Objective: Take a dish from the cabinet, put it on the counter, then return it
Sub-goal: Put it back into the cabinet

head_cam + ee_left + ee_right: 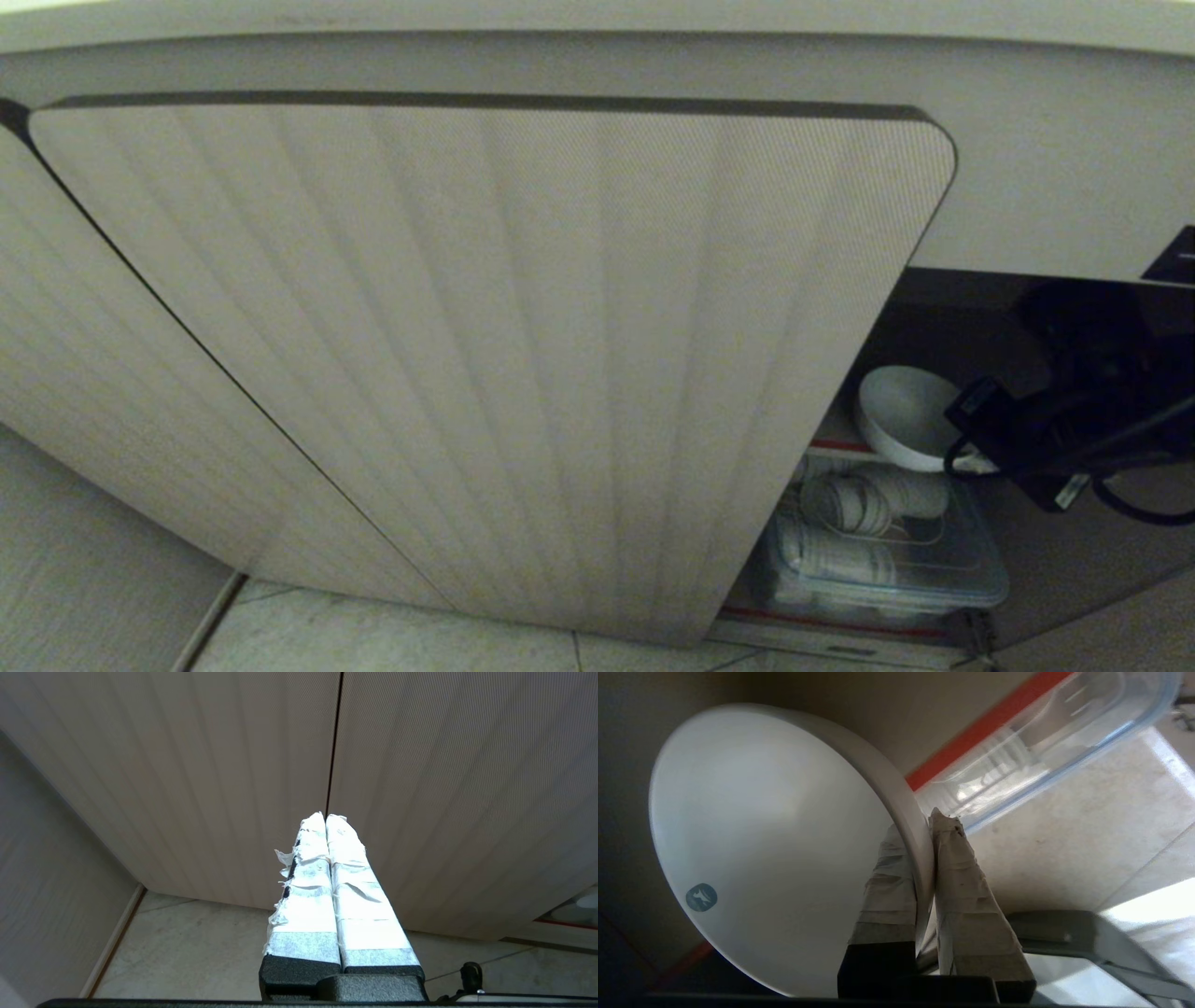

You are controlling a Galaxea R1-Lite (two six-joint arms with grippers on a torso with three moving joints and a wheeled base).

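Ribbed beige doors of the cabinet [485, 355] fill most of the head view, with the right-hand compartment open at the lower right. Inside that opening the right gripper [924, 826], its fingers wrapped in pale tape, pinches the rim of the dish [775, 844], a plain white bowl, one finger inside the rim and one outside. The bowl is tilted on edge, its hollow facing the wrist camera. A small round grey-blue sticker [701, 897] with a white mark sits on the inner wall near the rim; the mark is too small to read. In the head view the bowl [904, 411] shows just above a red shelf edge [976, 730], with the dark arm beside it. Below lies a clear plastic box [887, 551] holding stacked white paper cups [854, 509]. The left gripper [325, 817] hangs in front of the closed doors, its white-taped fingers pressed together on nothing. Pale floor tiles [392, 639] run beneath the cabinet.
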